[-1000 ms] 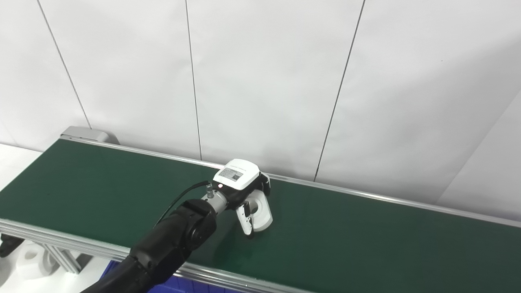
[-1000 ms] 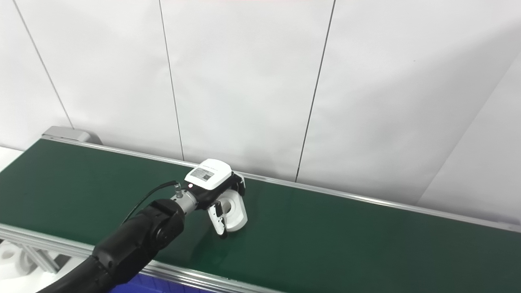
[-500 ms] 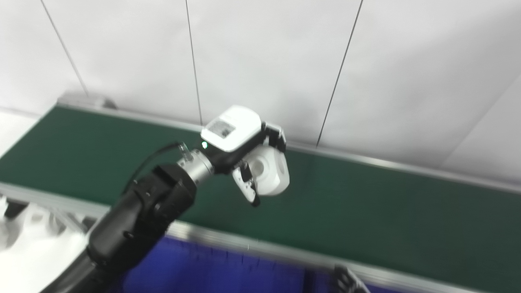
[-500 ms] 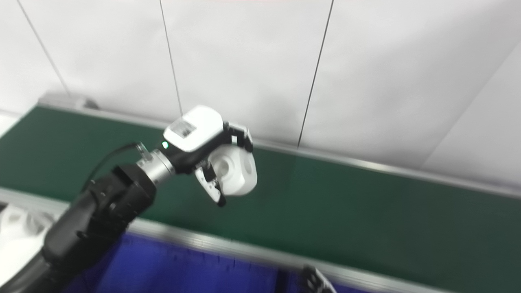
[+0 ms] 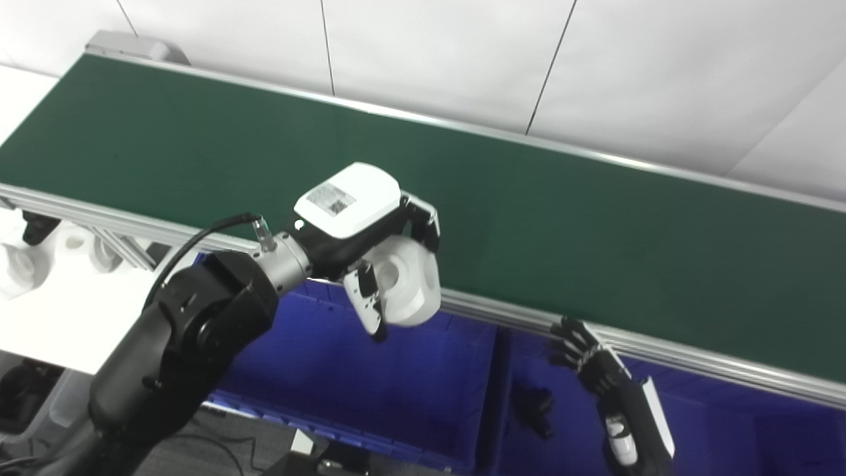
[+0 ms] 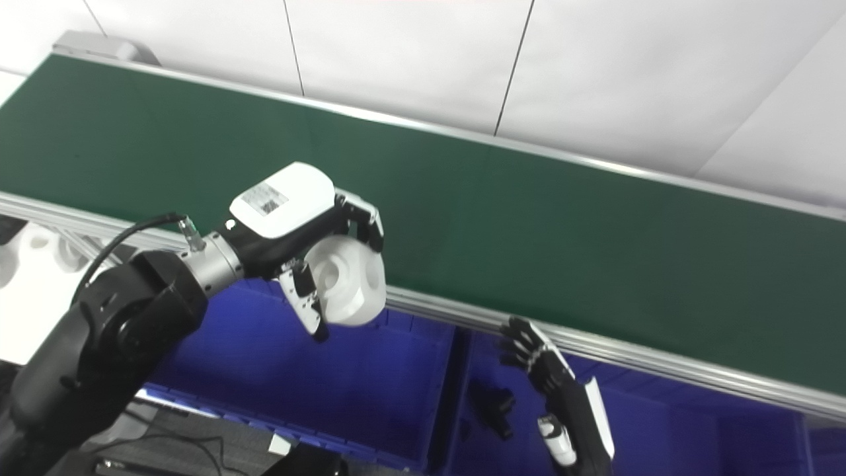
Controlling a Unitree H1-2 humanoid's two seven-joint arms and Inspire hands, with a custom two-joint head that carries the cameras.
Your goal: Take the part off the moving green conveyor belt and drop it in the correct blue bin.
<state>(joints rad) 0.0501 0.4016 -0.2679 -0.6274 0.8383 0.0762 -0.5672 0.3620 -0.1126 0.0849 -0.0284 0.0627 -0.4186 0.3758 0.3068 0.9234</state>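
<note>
small printed label on back of left hand (image 5: 348, 210), print too small to read

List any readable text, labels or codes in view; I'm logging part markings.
Nothing reads clearly.
Left hand: a sticker on its white back carries a printed code and fine lines, too small to read.
White part, belt, bins, right hand: no text visible.
</note>
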